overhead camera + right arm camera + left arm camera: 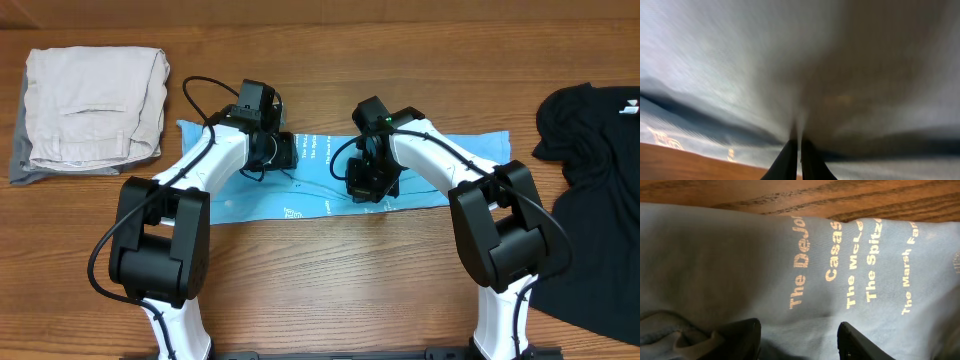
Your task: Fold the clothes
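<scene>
Light blue T-shirt (pixel 300 205): where did it lie from your grippers, and along which axis? (checker)

It lay folded into a long band across the middle of the wooden table (pixel 320 300), with its long axis running left to right. Both my grippers were down on it. My left gripper (pixel 280 150) was at the far edge, left of the band's middle, beside the printed lettering. Its fingers (pixel 742 340) stood apart above flat cloth, and I saw nothing pinched between them. My right gripper (pixel 368 185) was right of the middle, toward the near edge. In its wrist view the fingertips were pressed together with creases running into them, but I judged it shut on top of the T-shirt, holding none of it. (me)

Which arm was better placed for the next fold, and what room was there? (checker)

Judgement only: neither arm, since neither had cloth in its grip. A crosswise fold would carry one end along the long axis toward the other. Bare wood lay on the near side of the band, between my two arm bases, and a narrower strip lay on the far side. A folded beige stack (pixel 95 100) sat at far left, near the band's left end but apart from it. A black garment (pixel 600 200) lay at right, also apart. My two wrists were close together at the middle, so I noted crowding as the risk if both moved inward. (me)
</scene>
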